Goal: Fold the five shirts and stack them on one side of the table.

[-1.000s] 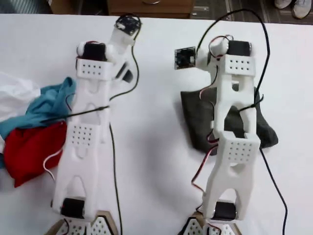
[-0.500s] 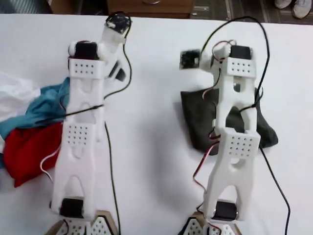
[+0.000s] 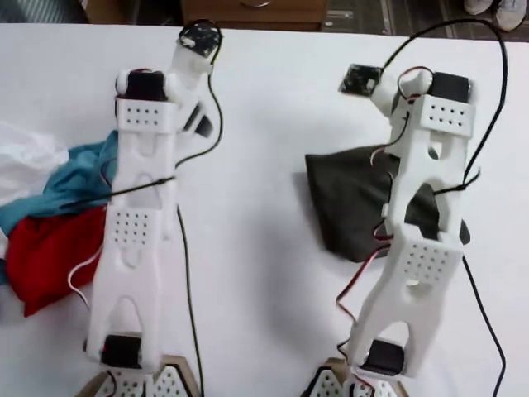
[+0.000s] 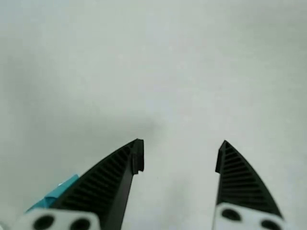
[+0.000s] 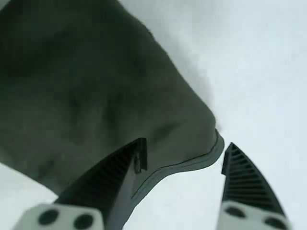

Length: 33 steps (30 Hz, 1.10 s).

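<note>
**Folding barely begun, both pincers open and empty**

Judging by how the cloth lies, most of the task is left. A dark shirt (image 3: pixel 347 198) sits on the right half of the tabletop (image 3: pixel 264 99), partly under the right arm. It is gathered into a rough, lopsided block, so it may be partly folded, but it does not look finished. At the left edge, a white shirt (image 3: pixel 29 153), a teal shirt (image 3: pixel 83 169) and a red shirt (image 3: pixel 50 248) lie crumpled together in one heap, overlapping and plainly unfolded. That makes four shirts I can count; a fifth may be buried in the heap or past the edge, and I cannot tell which. No neat stack stands on either side yet.

The right pincer (image 5: pixel 185 146) is spread wide and holds nothing. It hangs over a hemmed corner of the dark shirt, with one finger above the cloth and the other above bare tabletop just beyond the hem. Whether either tip touches the fabric is not clear. From this pose, it seems set to work on that corner.

The left pincer (image 4: pixel 180 148) is also spread wide and empty, poised over bare white tabletop near the far side, well apart from the dark shirt, with the heap lying alongside its arm.
</note>
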### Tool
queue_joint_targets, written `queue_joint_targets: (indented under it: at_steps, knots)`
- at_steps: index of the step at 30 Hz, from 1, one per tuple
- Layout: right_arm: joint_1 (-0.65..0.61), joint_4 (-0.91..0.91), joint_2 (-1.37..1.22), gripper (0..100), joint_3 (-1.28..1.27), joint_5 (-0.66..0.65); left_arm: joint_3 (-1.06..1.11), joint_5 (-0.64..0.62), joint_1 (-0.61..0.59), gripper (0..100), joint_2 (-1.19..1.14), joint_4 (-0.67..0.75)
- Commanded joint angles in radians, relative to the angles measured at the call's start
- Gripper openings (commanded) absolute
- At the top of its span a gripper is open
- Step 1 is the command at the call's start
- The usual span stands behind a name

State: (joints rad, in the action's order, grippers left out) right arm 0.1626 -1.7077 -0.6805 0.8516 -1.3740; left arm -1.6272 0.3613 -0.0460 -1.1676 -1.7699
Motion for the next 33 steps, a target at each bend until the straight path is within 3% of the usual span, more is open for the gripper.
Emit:
queue_joint_targets:
  at_steps: [1, 4, 10, 14, 33]
  knots:
    - [0.013, -0.005, 0.240, 25.9, -0.196, -0.066, -0.027, 0.005, -0.008, 26, 0.078, -0.017]
    - [-0.012, 0.038, 0.363, 25.9, -0.348, -0.098, -0.027, 0.002, -0.005, 26, 0.078, -0.017]
    - [-0.053, 0.314, 0.381, 26.0, -0.473, -0.114, -0.027, 0.002, -0.006, 26, 0.078, -0.017]
    - [-0.097, 0.407, 0.297, 26.0, -0.525, -0.255, -0.027, 0.002, -0.006, 26, 0.078, -0.017]
    - [-0.134, 0.420, -0.153, 26.1, -0.164, -0.336, -0.027, 0.000, -0.006, 26, 0.080, -0.017]
